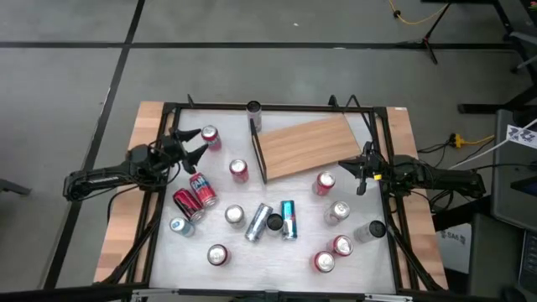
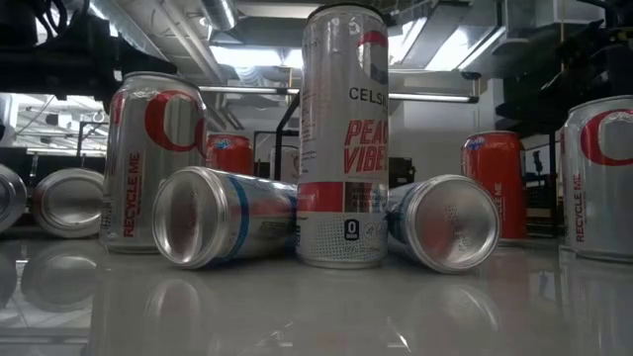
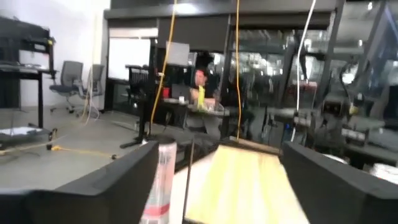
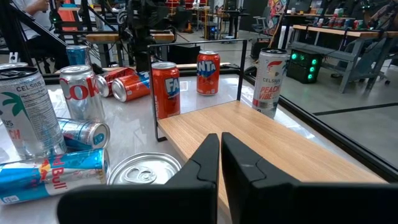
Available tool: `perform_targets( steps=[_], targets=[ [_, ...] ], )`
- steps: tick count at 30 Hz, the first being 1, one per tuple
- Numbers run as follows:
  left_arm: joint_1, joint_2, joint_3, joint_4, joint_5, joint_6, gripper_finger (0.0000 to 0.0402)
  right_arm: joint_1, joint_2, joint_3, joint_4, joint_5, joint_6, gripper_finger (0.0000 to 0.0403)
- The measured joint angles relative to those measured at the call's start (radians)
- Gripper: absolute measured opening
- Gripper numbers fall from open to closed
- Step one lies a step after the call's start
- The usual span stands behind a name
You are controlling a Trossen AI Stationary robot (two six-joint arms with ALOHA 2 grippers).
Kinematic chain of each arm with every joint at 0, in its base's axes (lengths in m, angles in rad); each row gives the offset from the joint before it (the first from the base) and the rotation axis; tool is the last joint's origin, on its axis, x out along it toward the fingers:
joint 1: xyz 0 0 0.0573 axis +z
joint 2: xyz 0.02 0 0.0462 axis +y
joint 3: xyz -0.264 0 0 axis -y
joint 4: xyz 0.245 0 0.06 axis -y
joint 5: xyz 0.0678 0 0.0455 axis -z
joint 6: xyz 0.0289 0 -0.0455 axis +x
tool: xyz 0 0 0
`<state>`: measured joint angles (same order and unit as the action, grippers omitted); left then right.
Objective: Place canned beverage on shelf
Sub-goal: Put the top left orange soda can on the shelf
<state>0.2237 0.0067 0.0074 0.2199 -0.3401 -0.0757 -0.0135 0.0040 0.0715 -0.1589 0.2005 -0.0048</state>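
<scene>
Some sixteen cans are being shown scattered on the white table [image 1: 268, 256] around the wooden shelf [image 1: 306, 147], which is lying at upper centre of the high view.
The left gripper [image 1: 193, 144] is being held at upper left, fingers spread wide beside a pink can [image 1: 210, 137]. The right gripper [image 1: 362, 172] is being held off the shelf's right end, fingers pressed together. Overlapping cans are making the count uncertain.

Two dark jointed arms [image 1: 109, 178] with black angular jaws.
</scene>
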Motion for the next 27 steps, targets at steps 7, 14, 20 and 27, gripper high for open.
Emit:
perform_targets(
  steps=[7, 14, 20, 27],
  targets=[
    [0.0, 0.052, 0.005, 0.275, -0.042, -0.045, 0.0398, 0.0, 0.0, 0.0, 0.0, 0.0, 0.0, 0.001],
    [0.001, 0.225, 0.116, 0.197, -0.041, -0.023, 0.0393, 0.0, 0.0, 0.0, 0.0, 0.0, 0.0, 0.001],
    [0.044, 0.435, 0.331, -0.067, -0.043, 0.064, 0.0393, 0.0, 0.0, 0.0, 0.0, 0.0, 0.0, 0.001],
    [0.14, 0.673, 0.62, -0.478, -0.026, 0.162, 0.0393, 0.0, 0.0, 0.0, 0.0, 0.0, 0.0, 0.001]
  ],
)
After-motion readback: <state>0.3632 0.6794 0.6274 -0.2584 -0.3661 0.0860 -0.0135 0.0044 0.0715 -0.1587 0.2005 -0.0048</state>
